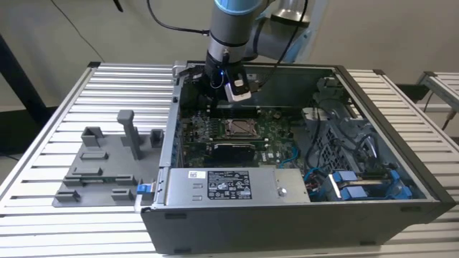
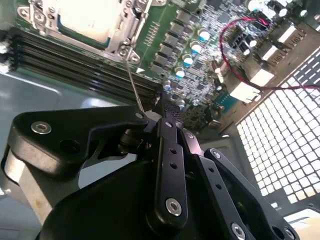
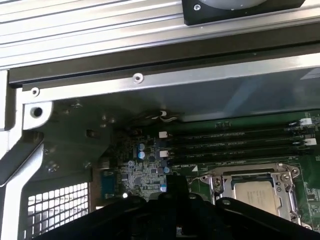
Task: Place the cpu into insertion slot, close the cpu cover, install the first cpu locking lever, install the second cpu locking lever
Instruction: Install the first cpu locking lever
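While the arm (image 1: 229, 27) reaches down from the top of the exterior view into the open case (image 1: 287, 215), the gripper (image 1: 214, 99) hangs low over the green board (image 1: 276, 142). It is just above the slot (image 1: 228, 129) and a little toward the exterior view's left. The slot lies near the middle of that frame.

In both wrist views the cpu (image 2: 85, 22) (image 3: 256, 196) sits in the slot with its silver top upward. The cover (image 3: 287, 182) lies flat around it as a metal frame, so it looks closed.

In the second wrist view the fingers (image 2: 170, 111) of the gripper (image 2: 159, 116) are drawn together and the tips meet. A thin wire lever (image 2: 134, 82) runs from the corner of the cover to these tips and ends there. I cannot tell if the tips really pinch the lever or only touch it.

Long black memory slots (image 2: 75, 70) lie beside the socket, between it and the gripper. A red wire (image 2: 225, 55) curves over the board, well apart from the cpu.
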`<state>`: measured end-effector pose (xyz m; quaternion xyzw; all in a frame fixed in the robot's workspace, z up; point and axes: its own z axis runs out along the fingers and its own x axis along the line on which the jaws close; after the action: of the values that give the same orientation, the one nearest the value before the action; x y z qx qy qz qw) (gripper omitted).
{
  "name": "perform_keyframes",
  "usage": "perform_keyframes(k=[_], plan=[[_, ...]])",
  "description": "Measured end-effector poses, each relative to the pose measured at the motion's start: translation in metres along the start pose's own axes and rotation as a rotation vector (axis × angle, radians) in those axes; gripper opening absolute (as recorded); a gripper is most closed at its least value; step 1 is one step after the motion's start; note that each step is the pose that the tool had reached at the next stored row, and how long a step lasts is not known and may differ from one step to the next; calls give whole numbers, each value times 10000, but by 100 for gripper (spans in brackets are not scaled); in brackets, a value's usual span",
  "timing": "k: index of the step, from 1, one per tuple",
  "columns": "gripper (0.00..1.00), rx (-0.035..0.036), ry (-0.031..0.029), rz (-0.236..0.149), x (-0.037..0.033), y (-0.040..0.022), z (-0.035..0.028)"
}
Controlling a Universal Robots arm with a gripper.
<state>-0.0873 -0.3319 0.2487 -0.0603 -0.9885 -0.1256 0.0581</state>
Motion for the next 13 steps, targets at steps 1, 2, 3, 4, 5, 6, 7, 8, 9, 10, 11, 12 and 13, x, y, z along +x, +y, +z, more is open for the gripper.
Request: perform_keyframes(k=[1,2,3,4,5,6,7,8,9,10,11,12,13], plan=[[11,2,24,6,-27,3,-6],[11,4,50,14,-52,6,-13],[11,2,77,21,-78,10,-21],[11,2,108,27,-102,14,-32],[11,2,138,35,-125,19,-42],[11,1,171,44,-152,23,-51],[11,2,204,52,-179,27,-60],[11,5,241,61,-209,30,-69],[11,7,276,71,-238,33,-79],[11,8,310,80,-267,35,-88],[11,8,343,87,-296,38,-97],[11,7,376,95,-326,41,-106],[11,7,406,104,-354,43,-113]])
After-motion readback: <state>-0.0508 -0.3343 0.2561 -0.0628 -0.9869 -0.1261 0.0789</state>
